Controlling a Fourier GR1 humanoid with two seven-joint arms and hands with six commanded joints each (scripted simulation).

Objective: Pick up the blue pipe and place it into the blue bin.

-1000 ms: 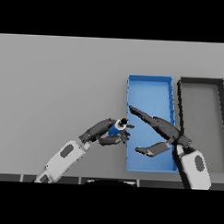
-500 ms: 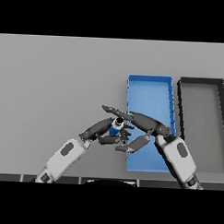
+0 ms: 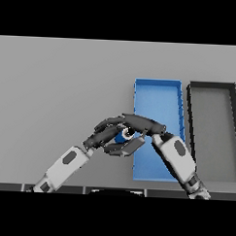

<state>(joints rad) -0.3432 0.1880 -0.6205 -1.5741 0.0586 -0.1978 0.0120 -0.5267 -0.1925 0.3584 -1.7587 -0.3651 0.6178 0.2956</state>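
Holding the small blue pipe piece with a pale end (image 3: 124,135) just off the left wall of the shallow blue rectangular bin (image 3: 158,95), low over the flat grey table (image 3: 63,88). Left dark hand (image 3: 105,134) curled round the pipe from the left, fingers bent about it. Right dark hand (image 3: 143,126) laid across from the right with long, bent fingers curving down round the left hand and the pipe, not visibly gripping anything.

Most likely to go wrong, judging from this: a slip during a handover. Both hands crowded on one small object, very little of it showing between the fingers; letting go on the left before the right has closed would drop the pipe onto the table outside the bin. Also possible: knocking the bin's left rim with the knuckles while carrying across, nudging the bin sideways.

Room: bin floor bare and open beyond the hands, so plenty of space for a release further in. Right forearm lying over the bin's near half, narrowing the approach there. Dark grey rectangular tray (image 3: 213,90) just beside the bin's right wall, so overshooting right would land the pipe in the wrong container. Wide bare table to the left and beyond.
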